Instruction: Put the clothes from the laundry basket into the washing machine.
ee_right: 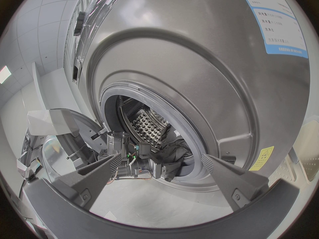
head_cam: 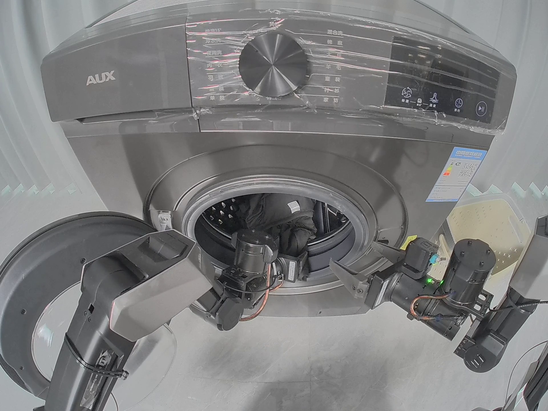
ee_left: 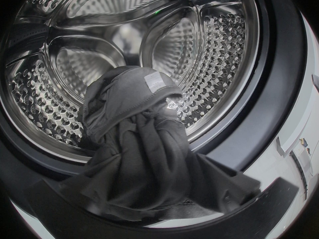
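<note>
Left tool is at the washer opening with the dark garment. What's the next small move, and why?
Probably ease the left tool a little deeper into the drum before opening it. The dark garment hangs bunched at the mouth, lower folds seemingly across the door seal, so releasing here could leave it on the rim.
</note>
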Controlling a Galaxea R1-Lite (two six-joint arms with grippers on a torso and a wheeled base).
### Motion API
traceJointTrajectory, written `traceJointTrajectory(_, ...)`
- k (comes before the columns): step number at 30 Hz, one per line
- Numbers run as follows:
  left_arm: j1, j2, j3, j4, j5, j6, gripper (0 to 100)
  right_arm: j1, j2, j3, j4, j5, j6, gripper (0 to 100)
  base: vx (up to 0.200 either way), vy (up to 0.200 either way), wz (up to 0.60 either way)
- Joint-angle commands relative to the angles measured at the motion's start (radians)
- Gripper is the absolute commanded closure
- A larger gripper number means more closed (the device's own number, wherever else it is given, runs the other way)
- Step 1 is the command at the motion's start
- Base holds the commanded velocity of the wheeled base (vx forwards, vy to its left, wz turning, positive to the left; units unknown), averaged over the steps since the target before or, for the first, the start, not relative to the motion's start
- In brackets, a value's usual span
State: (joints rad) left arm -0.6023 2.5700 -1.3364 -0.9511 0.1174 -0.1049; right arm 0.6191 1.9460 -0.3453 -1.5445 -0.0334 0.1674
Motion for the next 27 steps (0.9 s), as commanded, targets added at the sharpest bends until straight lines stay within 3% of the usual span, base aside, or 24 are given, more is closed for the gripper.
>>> traceJointTrajectory(1,0.001,0.007,-0.006,0.003,-0.001,-0.004,100,0.001,0.001,-0.001,0.000,0.001,0.000,0,0.000,0.000,0.00)
traceJointTrajectory(9,0.027,0.022,-0.119,0.005,0.014,-0.019,100,0.002,0.001,-0.001,0.000,0.000,0.000,0,0.000,0.000,0.00)
traceJointTrajectory(14,0.078,0.107,-0.316,-0.009,0.074,-0.027,100,0.005,0.001,-0.001,0.000,0.000,0.000,0,0.000,0.000,0.00)
traceJointTrajectory(23,0.121,0.183,-0.560,-0.005,0.110,-0.044,100,0.004,-0.001,-0.003,0.000,0.001,0.000,0,0.000,0.000,0.00)
traceJointTrajectory(27,0.122,0.182,-0.580,-0.003,0.111,-0.044,100,0.005,0.001,-0.003,0.000,0.000,0.000,0,0.000,0.000,0.00)
